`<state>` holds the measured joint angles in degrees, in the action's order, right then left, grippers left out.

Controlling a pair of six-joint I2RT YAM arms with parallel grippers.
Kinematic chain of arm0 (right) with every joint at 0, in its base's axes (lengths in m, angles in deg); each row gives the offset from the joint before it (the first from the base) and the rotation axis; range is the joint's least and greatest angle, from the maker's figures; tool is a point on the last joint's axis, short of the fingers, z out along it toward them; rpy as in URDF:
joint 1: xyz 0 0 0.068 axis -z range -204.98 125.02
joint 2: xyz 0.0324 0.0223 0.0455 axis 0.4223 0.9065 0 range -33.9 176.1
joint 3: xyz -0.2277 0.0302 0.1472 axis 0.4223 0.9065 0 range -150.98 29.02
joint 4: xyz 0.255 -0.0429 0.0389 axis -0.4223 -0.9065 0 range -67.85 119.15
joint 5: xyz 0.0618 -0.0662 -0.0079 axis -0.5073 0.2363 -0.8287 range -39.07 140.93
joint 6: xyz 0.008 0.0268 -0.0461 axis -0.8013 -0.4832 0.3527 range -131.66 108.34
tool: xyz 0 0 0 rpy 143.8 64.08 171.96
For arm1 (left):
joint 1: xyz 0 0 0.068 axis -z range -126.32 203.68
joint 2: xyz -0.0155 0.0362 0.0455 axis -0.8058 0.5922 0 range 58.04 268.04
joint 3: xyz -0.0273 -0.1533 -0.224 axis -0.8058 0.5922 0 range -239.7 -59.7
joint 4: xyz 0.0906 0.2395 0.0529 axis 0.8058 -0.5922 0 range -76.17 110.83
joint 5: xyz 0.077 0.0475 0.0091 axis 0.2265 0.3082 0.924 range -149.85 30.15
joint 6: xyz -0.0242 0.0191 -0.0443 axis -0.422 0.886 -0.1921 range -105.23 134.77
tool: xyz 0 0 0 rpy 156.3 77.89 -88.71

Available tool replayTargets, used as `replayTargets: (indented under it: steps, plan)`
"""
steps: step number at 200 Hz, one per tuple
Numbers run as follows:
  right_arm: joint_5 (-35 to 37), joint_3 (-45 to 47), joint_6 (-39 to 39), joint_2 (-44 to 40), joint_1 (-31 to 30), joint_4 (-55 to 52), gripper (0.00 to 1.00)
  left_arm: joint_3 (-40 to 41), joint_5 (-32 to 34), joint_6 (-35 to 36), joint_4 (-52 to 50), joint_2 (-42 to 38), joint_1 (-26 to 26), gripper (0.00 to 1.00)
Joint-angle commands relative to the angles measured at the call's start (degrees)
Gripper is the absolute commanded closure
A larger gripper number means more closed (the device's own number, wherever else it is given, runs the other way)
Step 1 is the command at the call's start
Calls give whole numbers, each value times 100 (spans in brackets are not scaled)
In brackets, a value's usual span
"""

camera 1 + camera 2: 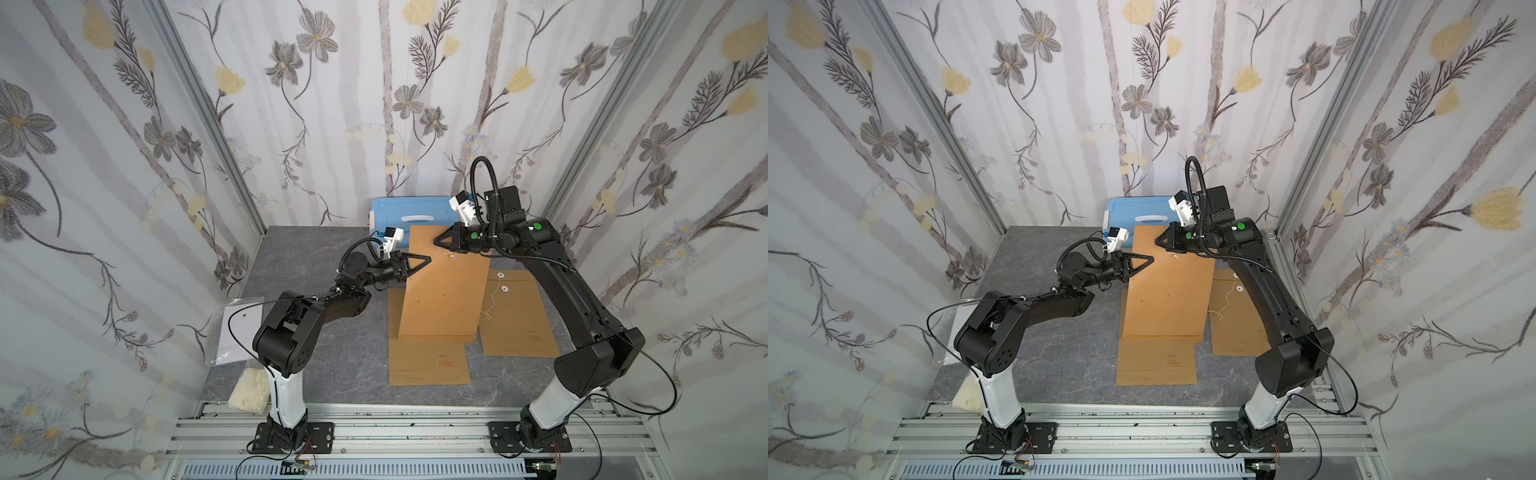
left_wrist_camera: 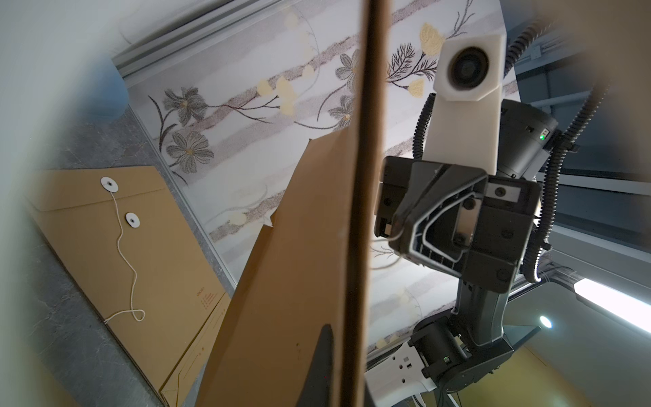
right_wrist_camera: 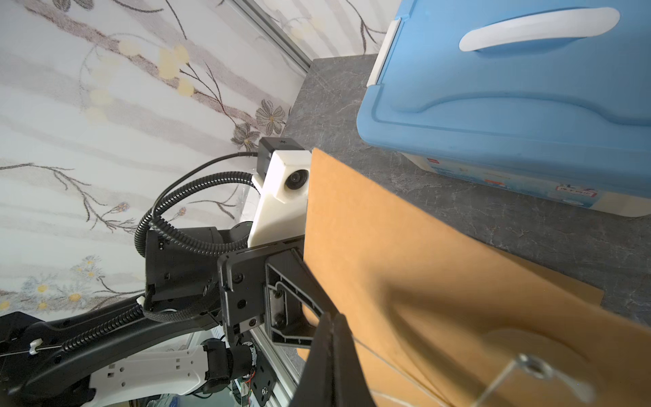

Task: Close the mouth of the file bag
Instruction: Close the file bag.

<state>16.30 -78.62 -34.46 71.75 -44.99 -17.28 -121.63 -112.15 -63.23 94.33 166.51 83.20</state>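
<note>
**Figure: File bag held raised, mouth not yet tied**

The brown kraft-paper file bag (image 1: 444,299) stands tilted over the grey marbled surface (image 1: 299,249). Its near edge appears to rest on a second flat kraft envelope (image 1: 428,365), and its mouth end is lifted toward the blue plastic lidded box (image 1: 399,210).

The left jaws are pressed together on the bag's left edge, near the mouth; I judge that they carry its raised end. The right jaws are drawn together just above the bag's face, beside the small round closure button (image 1: 451,257). In the right wrist view a thin white string (image 3: 387,362) runs away from their tips, so I judge that they pinch it, though the contact is too fine to confirm. A third kraft envelope (image 1: 519,324) lies flat to the right with its own string loose.

Progress, as I read it, is at an early-to-middle stage: the bag is lifted and steadied, and the string is apparently in hand. I cannot tell whether the flap is fully folded down, nor whether any turn lies round the button. What is left is to wind the string round the button until the flap is held, then let go.
</note>
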Motion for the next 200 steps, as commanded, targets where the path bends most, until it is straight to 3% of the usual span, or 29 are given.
replayTargets:
  steps: [1,124,200]
  plan:
    - [-50,13,92,34,-44,128,100,-12,-72,-23,209,-56,0,100]
    - [-71,205,-71,-137,492,48,100,93,-365,-6,320,-150,-12,100]
    - [-57,269,-92,-180,446,-26,100,-12,-582,103,105,-228,-9,100]
